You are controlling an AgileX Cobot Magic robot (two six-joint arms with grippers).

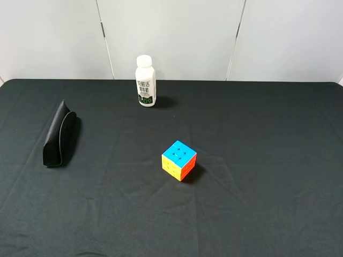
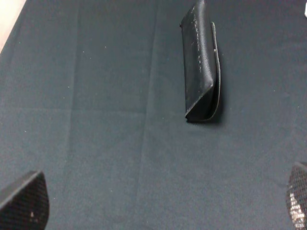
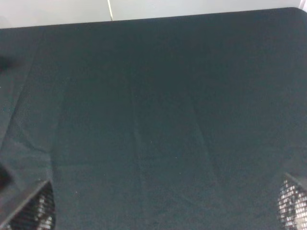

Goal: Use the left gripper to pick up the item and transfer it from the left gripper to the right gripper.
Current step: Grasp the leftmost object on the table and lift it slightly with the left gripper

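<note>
Three objects stand on the black cloth. A black wedge-shaped case [image 1: 58, 134] lies at the left and also shows in the left wrist view [image 2: 201, 67]. A white bottle [image 1: 145, 81] with a green label stands upright at the back. A colourful puzzle cube [image 1: 179, 160] sits in the middle. My left gripper [image 2: 160, 201] is open and empty, its fingertips [image 2: 24, 201] wide apart, with the case some way ahead of it. My right gripper [image 3: 163, 208] is open and empty over bare cloth. Neither arm shows in the exterior high view.
The black cloth [image 1: 257, 139] covers the whole table up to a white panelled wall [image 1: 177, 32] at the back. The right wrist view shows only cloth and the table's far edge [image 3: 192, 17].
</note>
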